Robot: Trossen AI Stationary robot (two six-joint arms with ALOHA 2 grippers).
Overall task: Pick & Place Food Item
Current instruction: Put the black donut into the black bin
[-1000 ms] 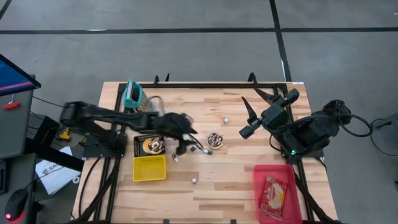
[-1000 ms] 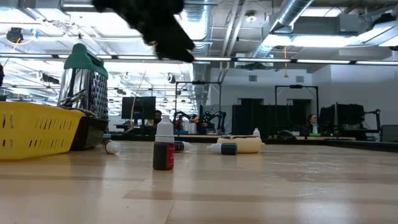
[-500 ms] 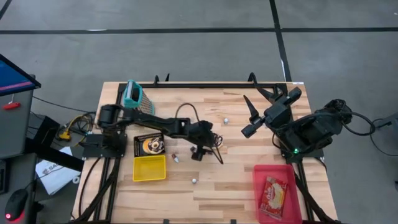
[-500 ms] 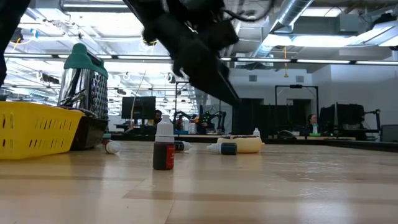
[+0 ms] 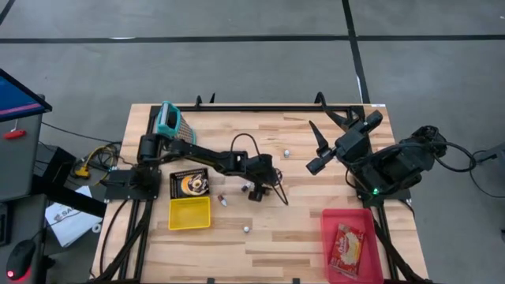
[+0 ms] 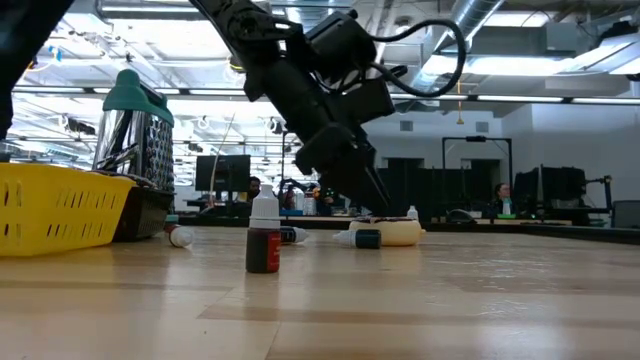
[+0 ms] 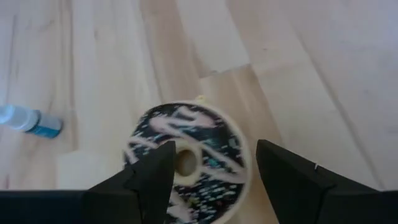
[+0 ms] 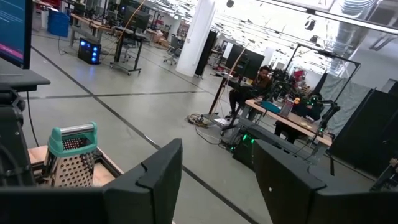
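A doughnut with dark icing and pale sprinkles [image 7: 186, 158] lies flat on the wooden table near its middle. It shows low in the low view [image 6: 398, 233]. The high view mostly hides it under my left arm. My left gripper [image 7: 214, 149] slants down over it, open, one finger on each side of the doughnut's top and just above it [image 6: 377, 203]. I see no touch. My right gripper [image 5: 317, 121] waits raised over the table's right part, pointing level and open [image 8: 217, 149].
A red bin [image 5: 371, 264] with a packaged food item stands at the near right. A yellow basket [image 5: 190, 213], a dark box [image 5: 189, 183] and a metal grater [image 5: 170, 122] stand on the left. Small bottles [image 6: 264, 235] lie scattered around the doughnut.
My left gripper has swung toward the table's right and come down from high over the table to just above the doughnut, rolling somewhat as it came. It has stayed open. The doughnut has not moved.
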